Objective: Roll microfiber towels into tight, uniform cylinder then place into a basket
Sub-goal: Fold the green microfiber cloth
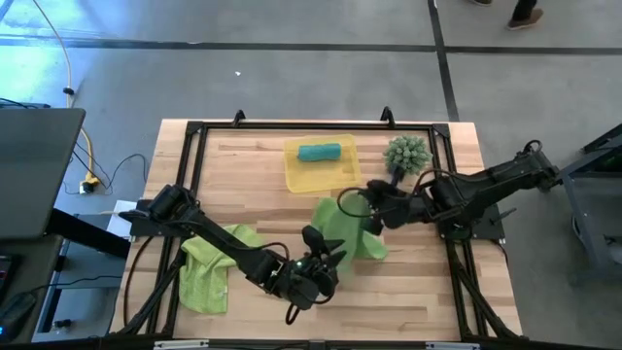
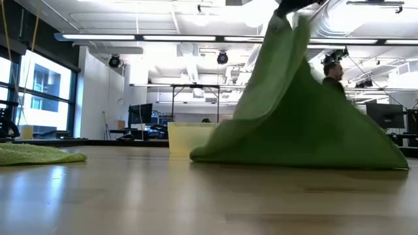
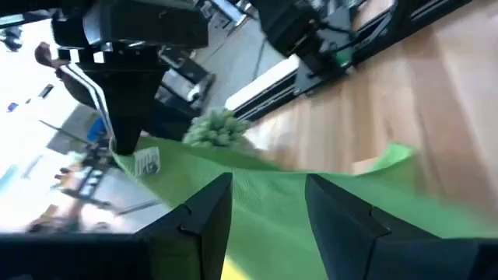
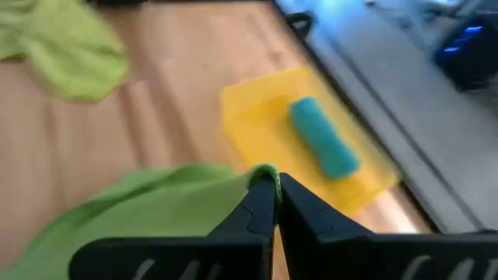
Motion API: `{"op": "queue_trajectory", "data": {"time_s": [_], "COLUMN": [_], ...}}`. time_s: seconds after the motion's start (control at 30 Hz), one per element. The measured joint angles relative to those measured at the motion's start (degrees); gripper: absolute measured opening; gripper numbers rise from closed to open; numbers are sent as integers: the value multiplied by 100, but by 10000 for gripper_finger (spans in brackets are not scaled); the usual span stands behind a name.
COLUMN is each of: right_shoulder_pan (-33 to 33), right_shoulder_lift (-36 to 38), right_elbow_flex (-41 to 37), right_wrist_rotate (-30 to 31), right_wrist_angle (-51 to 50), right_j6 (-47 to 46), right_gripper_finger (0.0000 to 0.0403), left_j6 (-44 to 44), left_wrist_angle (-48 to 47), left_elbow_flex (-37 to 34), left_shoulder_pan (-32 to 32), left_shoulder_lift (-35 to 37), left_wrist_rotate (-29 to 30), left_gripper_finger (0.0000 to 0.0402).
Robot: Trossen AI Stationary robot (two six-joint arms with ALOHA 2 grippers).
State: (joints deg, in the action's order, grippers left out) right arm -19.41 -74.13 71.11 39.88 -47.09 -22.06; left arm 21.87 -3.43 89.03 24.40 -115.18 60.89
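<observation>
My right gripper (image 4: 276, 180) is shut on a lime-green microfiber towel (image 1: 346, 229) at the table's middle and holds one corner up. The towel rises like a tent in the low view (image 2: 294, 111). My left gripper (image 3: 264, 183) stands open at the towel's near-left side (image 1: 328, 255), its fingers pointing across the cloth. Whether it touches the cloth, I cannot tell. A rolled teal towel (image 1: 319, 152) lies in the yellow basket (image 1: 296, 175) at the far middle. A second lime-green towel (image 1: 209, 267) lies crumpled flat on the table at the near left. My right gripper pinches a corner of the lime-green towel (image 4: 263, 173) between its two fingers, beside a white tag (image 3: 146, 163). The fingers slant down from the table's right side. The cloth hangs below them, drawn into a slope, and its lower edge (image 2: 294, 162) lies on the table.
A spiky green plant (image 1: 406, 154) stands to the right of the basket, close behind my right arm. A black frame (image 1: 194, 146) runs along the table's edges. A person (image 2: 332, 73) stands in the room beyond the table.
</observation>
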Motion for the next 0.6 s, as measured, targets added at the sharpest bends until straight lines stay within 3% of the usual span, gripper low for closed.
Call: {"op": "queue_trajectory", "data": {"time_s": [0.2, 0.37, 0.5, 0.6], "right_shoulder_pan": [141, 141, 140, 139], "right_shoulder_lift": [-71, -98, -96, -96], "right_elbow_flex": [1, 2, 2, 2], "right_wrist_rotate": [-1250, -1366, -1366, -1366], "right_wrist_angle": [113, 1, -35, -42], "right_j6": [-128, -359, -363, -364], "right_gripper_finger": [0, 0, 0, 0], "left_j6": [-1060, -2548, -3075, -3212], "left_wrist_angle": [-566, -1183, -900, -320], "left_elbow_flex": [-5, -31, -365, -683], "left_shoulder_pan": [-121, -405, -553, -624], "left_shoulder_lift": [-2, -4, -9, -63], "left_wrist_rotate": [-1403, -2627, -3332, -3538], "left_gripper_finger": [154, 154, 155, 159]}}
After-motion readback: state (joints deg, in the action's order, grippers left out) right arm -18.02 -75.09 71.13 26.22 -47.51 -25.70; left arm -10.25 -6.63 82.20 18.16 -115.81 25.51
